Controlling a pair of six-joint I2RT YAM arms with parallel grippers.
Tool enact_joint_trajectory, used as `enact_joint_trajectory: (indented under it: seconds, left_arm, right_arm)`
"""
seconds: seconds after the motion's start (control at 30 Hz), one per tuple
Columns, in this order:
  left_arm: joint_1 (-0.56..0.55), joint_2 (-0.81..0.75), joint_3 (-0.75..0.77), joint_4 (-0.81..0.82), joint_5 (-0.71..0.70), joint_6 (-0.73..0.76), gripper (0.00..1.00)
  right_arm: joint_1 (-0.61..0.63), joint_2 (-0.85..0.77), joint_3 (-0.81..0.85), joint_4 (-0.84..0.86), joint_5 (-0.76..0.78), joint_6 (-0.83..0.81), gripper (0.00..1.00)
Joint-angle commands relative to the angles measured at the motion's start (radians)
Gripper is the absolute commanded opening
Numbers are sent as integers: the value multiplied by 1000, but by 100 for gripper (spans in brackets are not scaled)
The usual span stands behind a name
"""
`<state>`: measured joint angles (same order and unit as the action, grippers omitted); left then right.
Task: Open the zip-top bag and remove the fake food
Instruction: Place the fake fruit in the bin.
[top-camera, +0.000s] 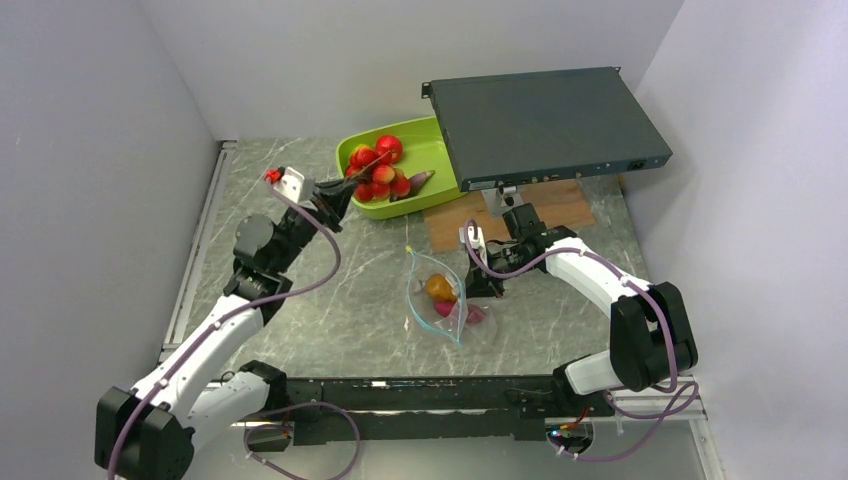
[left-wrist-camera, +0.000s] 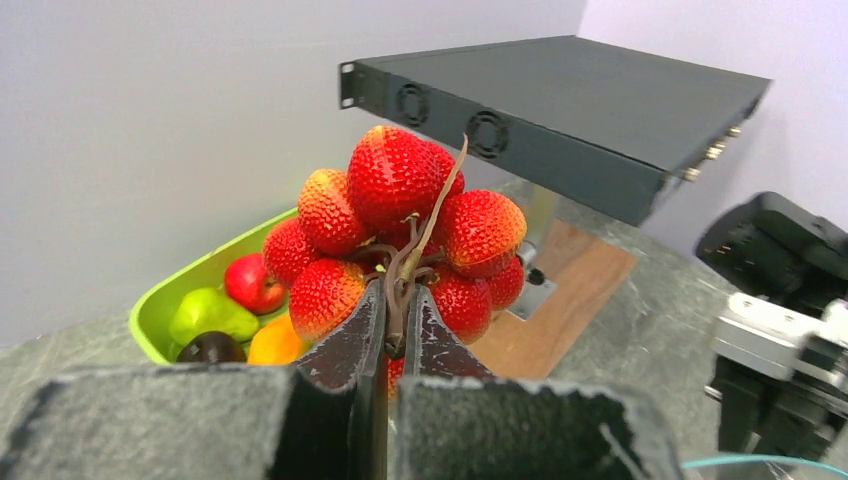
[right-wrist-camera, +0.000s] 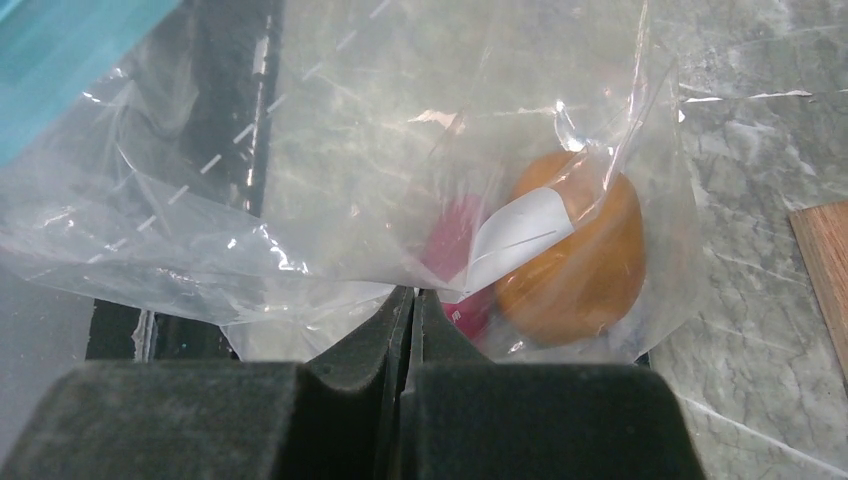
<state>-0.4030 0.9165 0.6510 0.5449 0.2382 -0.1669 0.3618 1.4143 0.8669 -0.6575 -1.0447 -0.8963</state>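
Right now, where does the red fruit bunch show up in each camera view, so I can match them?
Top external: the red fruit bunch hangs left of centre, overlapping the green tray, stem in the left fingers.
Left wrist: dead centre, stem pinched between the fingers.
Right wrist: not in view.
Shared landmark: the wooden board, seen in all three.

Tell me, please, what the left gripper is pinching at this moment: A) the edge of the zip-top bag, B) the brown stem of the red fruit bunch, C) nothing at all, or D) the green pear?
B: the left wrist view shows the left gripper shut on the brown stem of the red fruit bunch; the zip-top bag is pinched by the right gripper instead.
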Motion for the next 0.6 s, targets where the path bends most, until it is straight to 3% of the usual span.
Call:
enact_joint_trajectory:
  seconds: [0.0, 0.57]
  left_arm:
    - [71, 78, 90, 47, 22, -84, 0]
    - [173, 587, 489, -181, 11, -121, 0]
  right_arm:
    - [8, -14, 34, -8, 1, -31, 0]
    - [50, -43, 24, 24, 110, -23, 0]
